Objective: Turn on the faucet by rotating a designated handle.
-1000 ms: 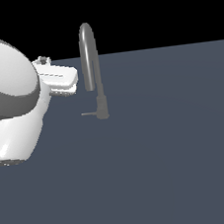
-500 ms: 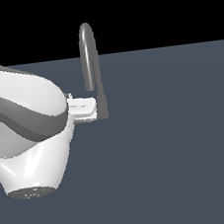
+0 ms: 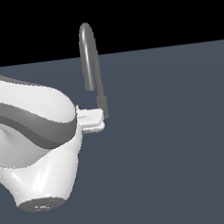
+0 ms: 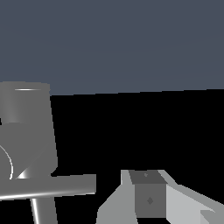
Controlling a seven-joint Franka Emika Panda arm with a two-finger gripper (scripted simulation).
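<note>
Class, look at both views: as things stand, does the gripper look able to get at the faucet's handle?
Probably yes. In the wrist view the handle lies just beside a fingertip with only open space between. In the exterior view the gripper sits against the faucet base, hiding the handle. Contact cannot be confirmed.

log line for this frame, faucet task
phase: approach | gripper: at faucet base, exterior view's left side | handle: beside one finger in wrist view, contact unclear | gripper state: cannot tell
</note>
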